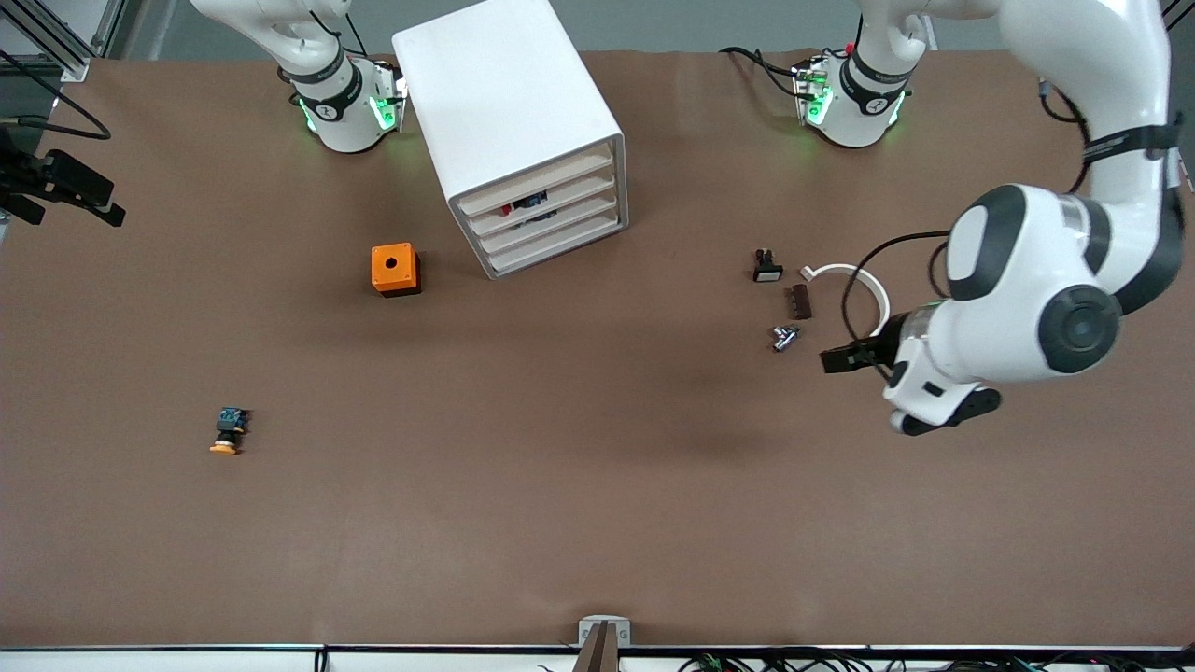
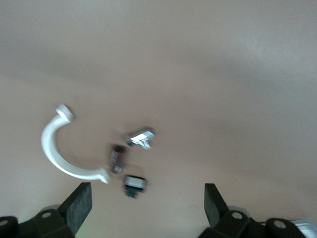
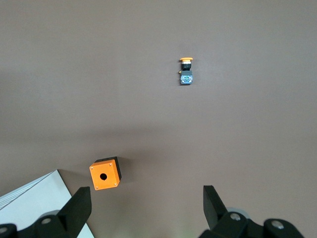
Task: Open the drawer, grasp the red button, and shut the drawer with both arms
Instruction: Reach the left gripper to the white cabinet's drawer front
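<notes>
The red-capped button [image 1: 526, 203] sits inside the second drawer [image 1: 541, 202] from the top of the white cabinet [image 1: 509, 121], a small, hard, light thing I judge best pinched across its black body, since the round cap looks slippery. The drawer is thin plastic, probably light and free-sliding; I'd hook its front lip while bracing the cabinet. Four drawers, all closed. One orange box [image 1: 395, 269] sits nearby, one orange-capped button [image 1: 227, 431] toward the right arm's end. My left gripper [image 2: 147, 201] hovers open over one white clamp ring [image 1: 852, 280], one white-faced button [image 1: 766, 266], two small parts. My right gripper [image 3: 146, 202], open, hangs off to one side of the orange box.
</notes>
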{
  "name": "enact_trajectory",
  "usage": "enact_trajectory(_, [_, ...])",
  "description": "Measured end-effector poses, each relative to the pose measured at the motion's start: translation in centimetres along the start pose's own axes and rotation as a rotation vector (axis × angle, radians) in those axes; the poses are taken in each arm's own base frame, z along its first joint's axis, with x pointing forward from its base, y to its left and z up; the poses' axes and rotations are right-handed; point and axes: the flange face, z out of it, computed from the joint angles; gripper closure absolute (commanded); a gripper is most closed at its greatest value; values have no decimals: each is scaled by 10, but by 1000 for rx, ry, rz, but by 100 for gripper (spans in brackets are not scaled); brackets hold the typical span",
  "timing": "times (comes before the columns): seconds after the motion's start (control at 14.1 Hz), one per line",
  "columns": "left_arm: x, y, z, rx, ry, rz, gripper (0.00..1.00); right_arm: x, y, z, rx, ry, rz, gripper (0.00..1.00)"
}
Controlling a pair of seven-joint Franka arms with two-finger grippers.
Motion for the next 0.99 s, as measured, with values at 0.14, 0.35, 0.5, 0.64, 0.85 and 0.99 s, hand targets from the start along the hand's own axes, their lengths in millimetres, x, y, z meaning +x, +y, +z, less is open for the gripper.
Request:
enact_trajectory(0.14, [-10,31,29,-39,-89,-158,0,0,0,0,0,-1,0,0])
enact_trajectory(0.35, [-25,73,68,-67,-232,-440,0,0,0,0,0,-1,1,0])
enact_trajectory(0.5, [-35,94,92,-45,-312,-629,0,0,0,0,0,-1,1,0])
enact_trajectory(0.64, [-46,111,117,0,-389,-814,0,0,0,0,0,-1,1,0])
enact_trajectory(0.85, [-73,133,172,192,-519,-1052,0,0,2,0,0,-1,4,0])
enact_trajectory(0.99, [-101,146,204,351,-602,-1138,0,0,2,0,0,-1,5,0])
